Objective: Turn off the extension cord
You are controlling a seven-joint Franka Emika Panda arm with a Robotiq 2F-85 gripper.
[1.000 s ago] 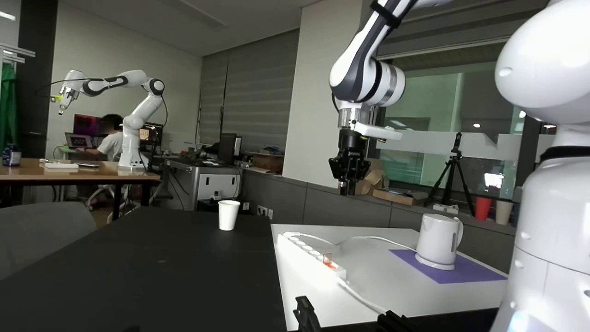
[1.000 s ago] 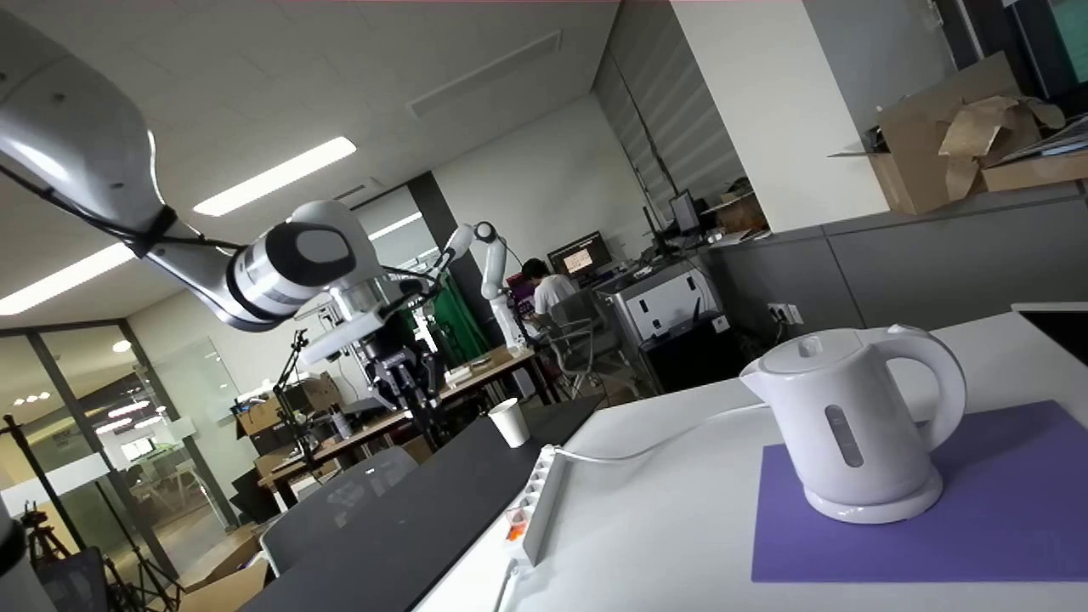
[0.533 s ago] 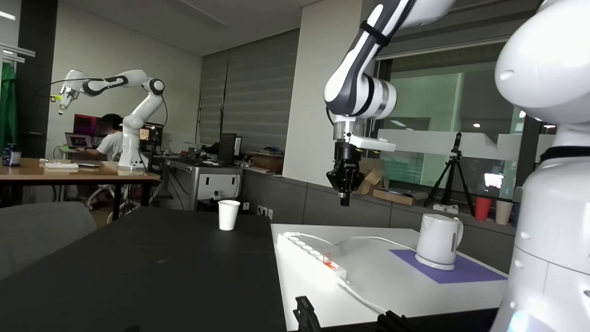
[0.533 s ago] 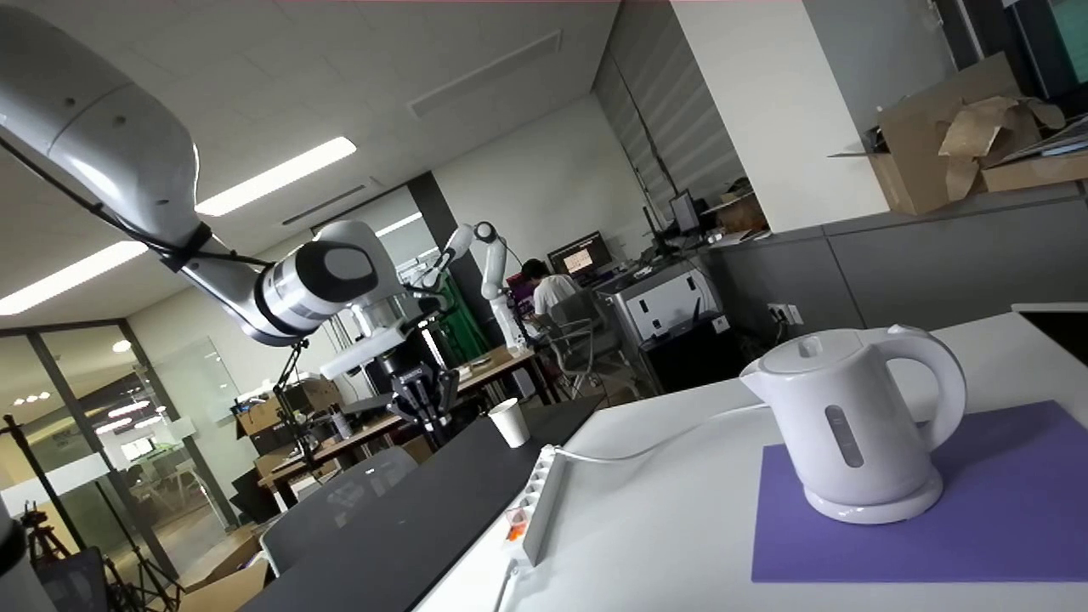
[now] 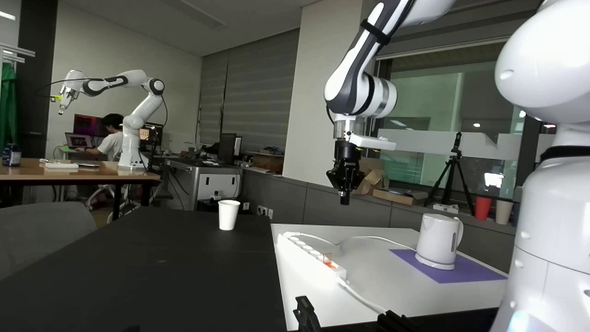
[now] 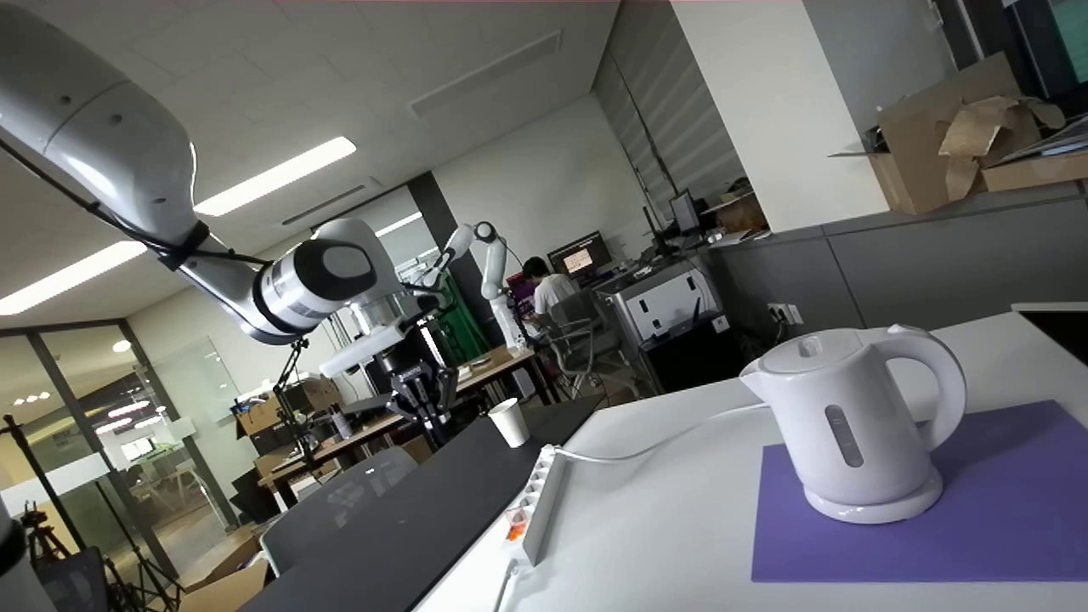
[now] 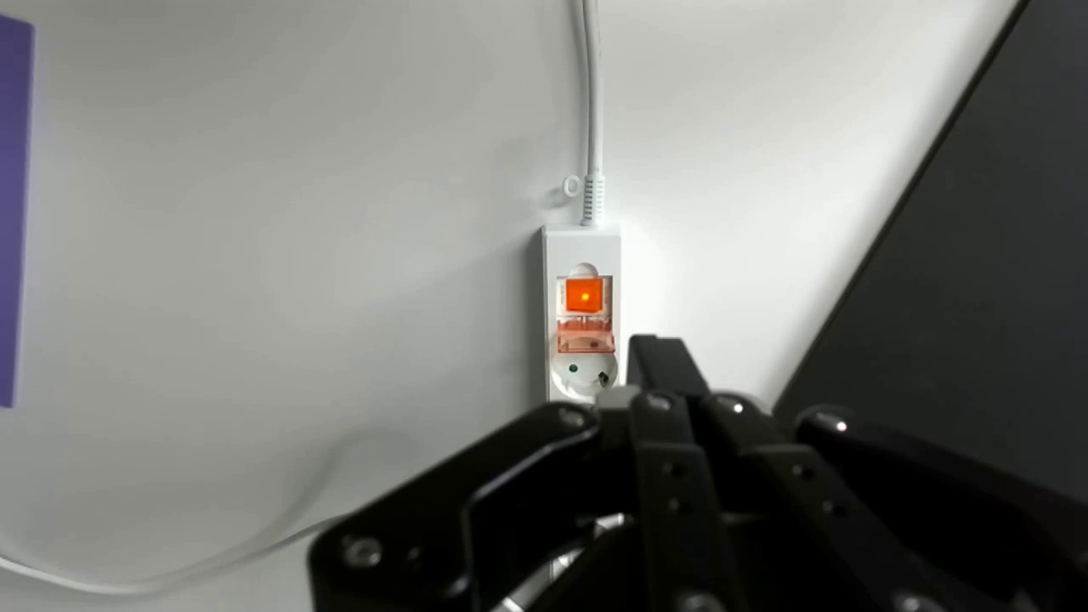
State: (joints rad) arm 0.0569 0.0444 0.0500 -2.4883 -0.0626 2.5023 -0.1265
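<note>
The extension cord is a narrow white power strip lying on the white table, seen in both exterior views (image 5: 305,249) (image 6: 541,503) and upright in the wrist view (image 7: 582,248). Its orange switch (image 7: 584,295) shows a bright yellow spot, and a clear reddish cover (image 7: 585,340) stands open beside it. My gripper (image 5: 345,199) hangs pointing down, well above the table and apart from the strip; it also shows in an exterior view (image 6: 436,427). In the wrist view its fingertips (image 7: 667,361) are together and empty, just right of the strip, and the fingers hide the strip's lower part.
A white kettle (image 5: 439,240) stands on a purple mat (image 6: 1011,510); its cord runs to the strip's far end. A white paper cup (image 5: 228,215) stands on the black table (image 5: 152,267) adjoining the white table (image 6: 663,518). A grey chair (image 6: 357,497) is beyond.
Over the first half second my gripper moved down, slightly left in one picture and right in the other. Since then it is nearly still. The strip, kettle and cup have not moved.
</note>
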